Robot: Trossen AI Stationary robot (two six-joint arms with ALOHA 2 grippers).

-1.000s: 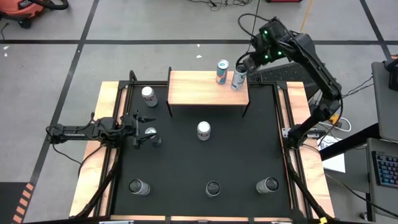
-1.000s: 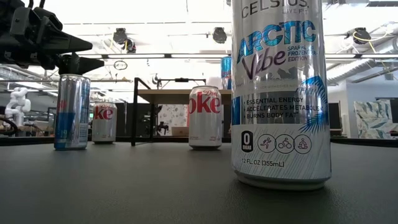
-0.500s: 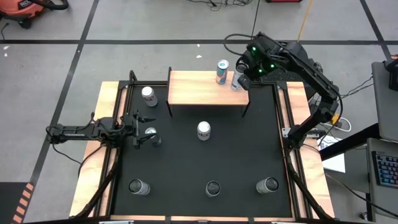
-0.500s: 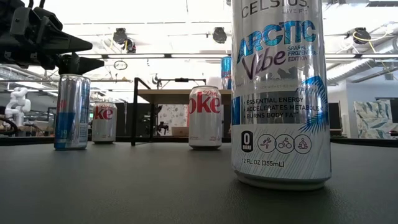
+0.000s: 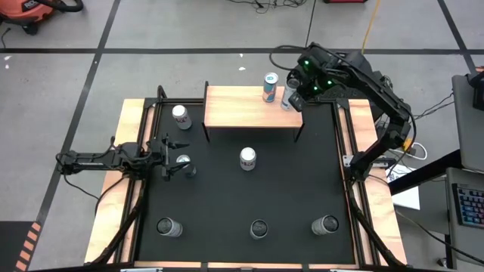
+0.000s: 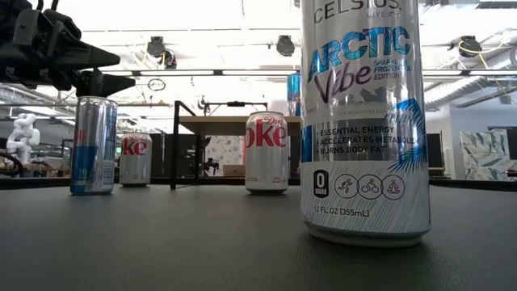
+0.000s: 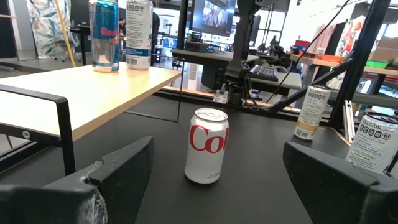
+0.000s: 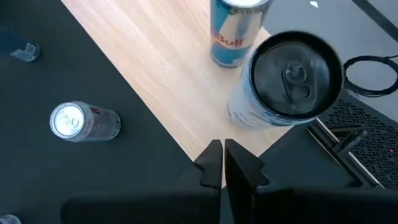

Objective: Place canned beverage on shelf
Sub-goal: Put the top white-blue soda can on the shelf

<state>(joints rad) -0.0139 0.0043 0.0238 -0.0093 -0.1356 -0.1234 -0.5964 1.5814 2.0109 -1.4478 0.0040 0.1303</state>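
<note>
The right gripper (image 5: 299, 89) hangs above the far right corner of the shelf (image 5: 234, 106), its fingers (image 8: 219, 163) pressed together and holding nothing. Just beyond their tips in the wrist view stands the white can (image 8: 283, 81), upright on the wood, close to the shelf's right edge, with the Red Bull can (image 8: 236, 28) just beside it; the two look near enough to touch, though I cannot tell if they do. That pair already sits where the task wants it.

The left gripper (image 5: 172, 159) waits low over the black surface (image 5: 249, 196) at its left side, fingers (image 7: 118, 171) wide apart with nothing between them. The Coke can (image 7: 207, 145) stands upright straight ahead of it, toward the middle of the surface, long axis vertical, so a level approach along the gripper's own line should meet its side only once the gripper has come lower. A slim can (image 5: 182, 160) stands right at this gripper, and another Coke can (image 5: 180, 114) is near the shelf's left legs. Three more cans line the near edge.

Judging by distance, the left arm is nearer the middle can
</note>
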